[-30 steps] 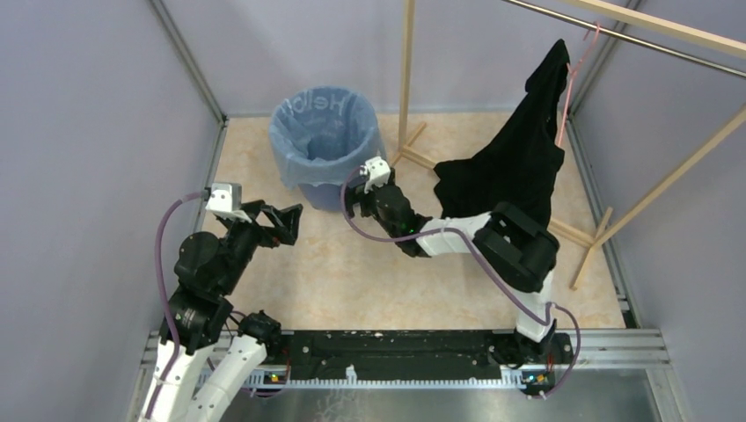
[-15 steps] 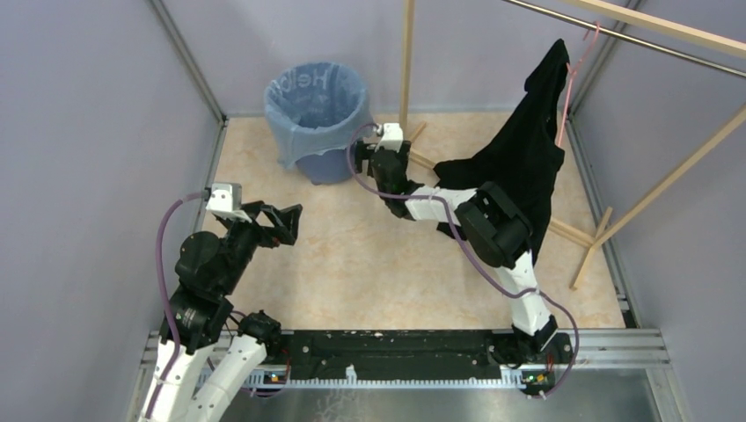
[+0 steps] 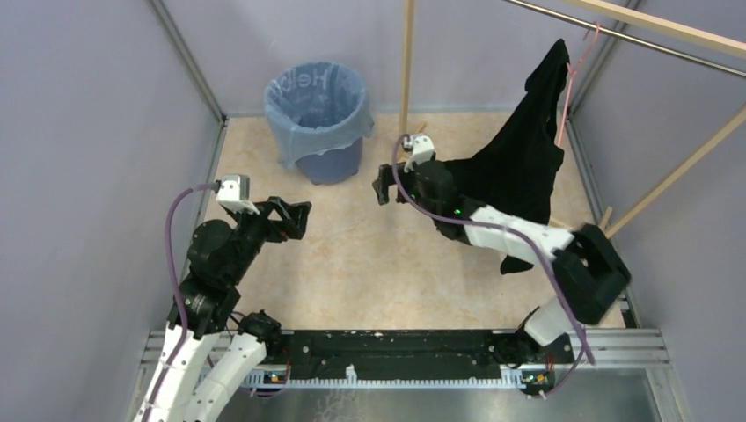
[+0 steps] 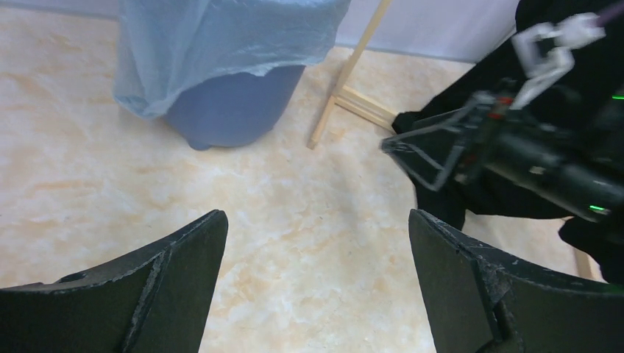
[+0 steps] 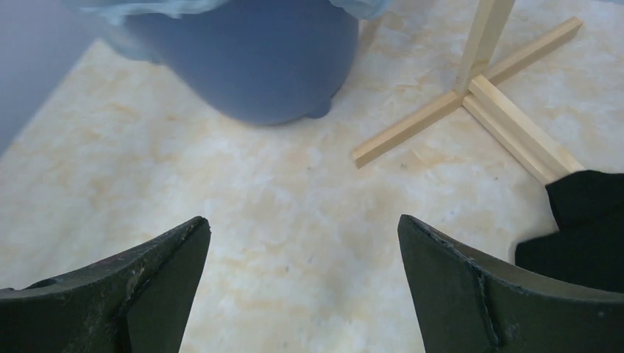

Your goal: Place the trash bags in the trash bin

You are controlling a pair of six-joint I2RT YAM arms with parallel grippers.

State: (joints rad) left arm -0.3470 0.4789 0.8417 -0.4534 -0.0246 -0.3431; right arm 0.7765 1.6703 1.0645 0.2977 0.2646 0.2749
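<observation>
The round blue trash bin (image 3: 339,163) stands at the back left of the floor. The thin light-blue trash bag (image 3: 295,141) lines it, its edge folded out over the rim with faint lettering. In the left wrist view the bag (image 4: 221,37) hangs over the bin (image 4: 235,110). My left gripper (image 3: 302,220) is open and empty, short of the bin. My right gripper (image 3: 378,186) is open and empty, to the right of the bin. Its wrist view shows the bin's lower wall (image 5: 257,59) ahead; only slivers of bag show at the top edge.
A black garment (image 3: 528,158) hangs on a pink hanger (image 3: 572,70) from a wooden rack, whose post (image 3: 406,61) and cross-shaped foot (image 5: 471,103) stand just right of the bin. Purple walls enclose the marbled floor (image 3: 352,264). My right arm (image 4: 530,162) reaches across the left wrist view.
The bin slid back and left with the right gripper against it. That gripper then drew away to the right. My left gripper crept slightly forward and right. Both stayed open.
</observation>
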